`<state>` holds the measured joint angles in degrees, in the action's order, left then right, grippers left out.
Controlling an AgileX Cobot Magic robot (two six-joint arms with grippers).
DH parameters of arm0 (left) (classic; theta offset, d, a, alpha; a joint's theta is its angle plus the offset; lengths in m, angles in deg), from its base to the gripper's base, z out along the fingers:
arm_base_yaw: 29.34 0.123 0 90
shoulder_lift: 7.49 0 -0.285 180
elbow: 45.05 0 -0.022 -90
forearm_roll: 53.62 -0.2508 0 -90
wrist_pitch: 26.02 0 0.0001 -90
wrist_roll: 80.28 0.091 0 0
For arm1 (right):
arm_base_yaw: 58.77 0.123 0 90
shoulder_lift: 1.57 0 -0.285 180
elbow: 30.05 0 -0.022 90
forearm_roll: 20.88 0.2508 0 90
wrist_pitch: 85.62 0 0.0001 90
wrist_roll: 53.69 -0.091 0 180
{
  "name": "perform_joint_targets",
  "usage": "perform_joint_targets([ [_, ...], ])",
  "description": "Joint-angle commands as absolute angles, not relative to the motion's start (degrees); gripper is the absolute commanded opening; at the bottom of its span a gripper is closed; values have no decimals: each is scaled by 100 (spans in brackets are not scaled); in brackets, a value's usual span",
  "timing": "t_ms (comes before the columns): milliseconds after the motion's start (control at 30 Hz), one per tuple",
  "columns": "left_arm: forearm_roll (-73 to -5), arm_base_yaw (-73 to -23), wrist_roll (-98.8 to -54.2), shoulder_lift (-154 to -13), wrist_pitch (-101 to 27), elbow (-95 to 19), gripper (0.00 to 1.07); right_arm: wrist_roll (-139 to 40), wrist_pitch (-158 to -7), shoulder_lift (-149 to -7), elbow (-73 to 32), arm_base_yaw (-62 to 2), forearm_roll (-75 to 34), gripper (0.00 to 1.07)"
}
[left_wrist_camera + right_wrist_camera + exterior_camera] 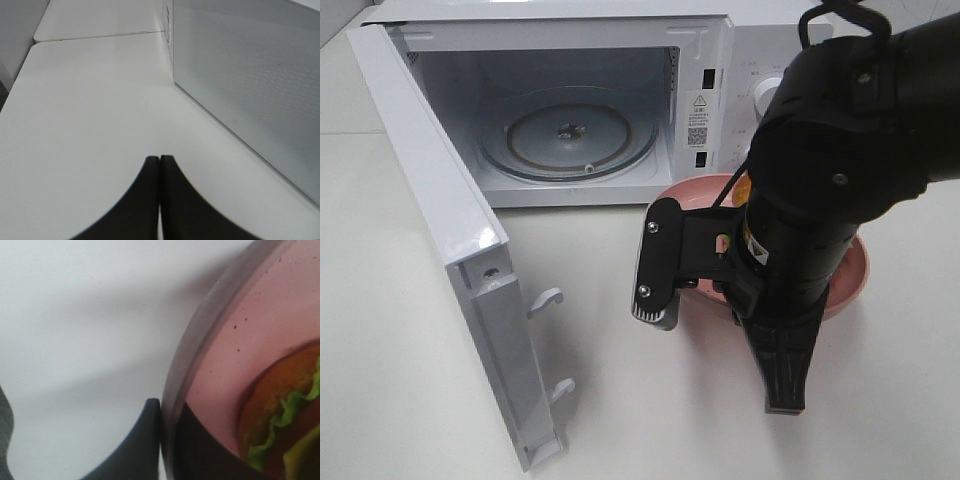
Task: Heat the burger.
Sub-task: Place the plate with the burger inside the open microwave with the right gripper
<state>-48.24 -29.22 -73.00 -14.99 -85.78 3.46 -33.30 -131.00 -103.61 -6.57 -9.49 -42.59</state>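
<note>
Pink plate (235, 315), pinched at its rim by the right gripper (167, 409), looked the safest handle for the soft, stacked burger (280, 390).

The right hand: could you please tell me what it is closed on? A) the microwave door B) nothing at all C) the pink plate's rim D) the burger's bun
C: the right wrist view shows the right hand with one finger on each side of the rim of the pink plate, the burger lying further in.
</note>
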Motion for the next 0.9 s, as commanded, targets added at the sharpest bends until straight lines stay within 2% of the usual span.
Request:
perform_joint_targets([
  [33,-4801,-2911,-7300,-1385,-8549,358,0,-2401,-12836,-10275,-663,-926,-4511,0],
  [300,-4801,-2911,-7300,-1385,-8549,358,0,-1261,-12441,-10275,-663,-932,-4763,0],
  [600,-4801,-2911,-7300,-1385,-8549,358,0,-1078,-12017,-10275,-663,-932,-4809,0],
  [900,-4801,-2911,-7300,-1385,-8549,358,0,108,-11226,-10275,-669,-944,-4786,0],
])
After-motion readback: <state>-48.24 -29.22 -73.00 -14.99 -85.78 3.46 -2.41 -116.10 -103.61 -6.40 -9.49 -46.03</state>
